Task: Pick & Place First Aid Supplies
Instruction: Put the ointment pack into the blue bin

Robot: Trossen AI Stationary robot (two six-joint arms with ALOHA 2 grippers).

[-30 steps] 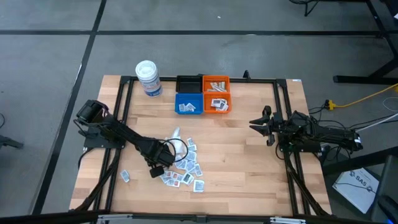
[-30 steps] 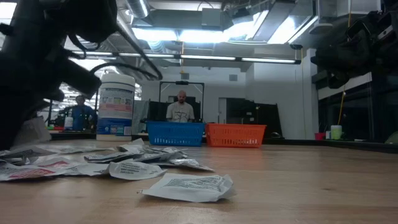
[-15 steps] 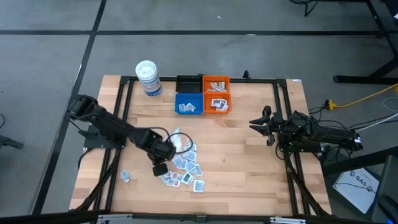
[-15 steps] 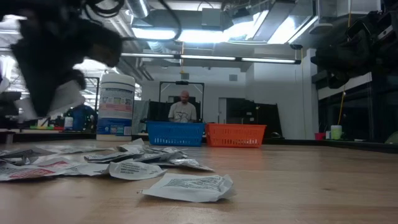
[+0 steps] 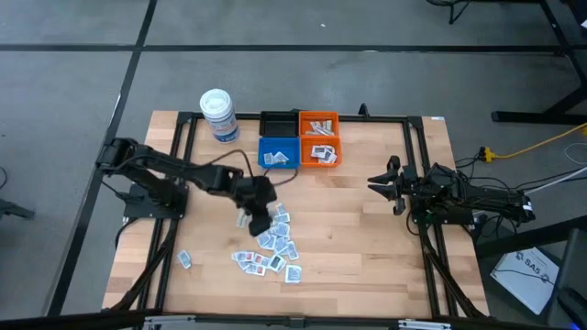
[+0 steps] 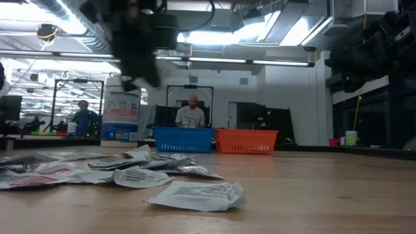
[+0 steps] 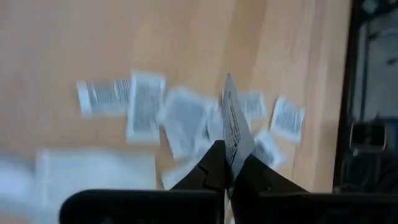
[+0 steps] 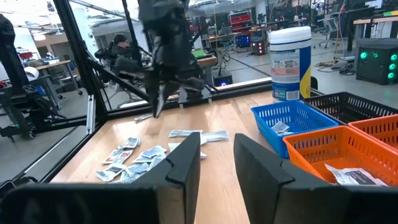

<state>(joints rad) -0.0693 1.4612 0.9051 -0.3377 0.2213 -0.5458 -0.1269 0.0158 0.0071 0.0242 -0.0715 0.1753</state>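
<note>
left wrist view: thin white printed sachet [image 7: 234, 130]

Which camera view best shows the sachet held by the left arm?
The left wrist view: the sachet stands edge-on, pinched in the shut jaws of the left gripper, above the pile. The high view shows only a white speck. The low and right wrist views show the arm, blurred; the sachet cannot be made out.
</note>
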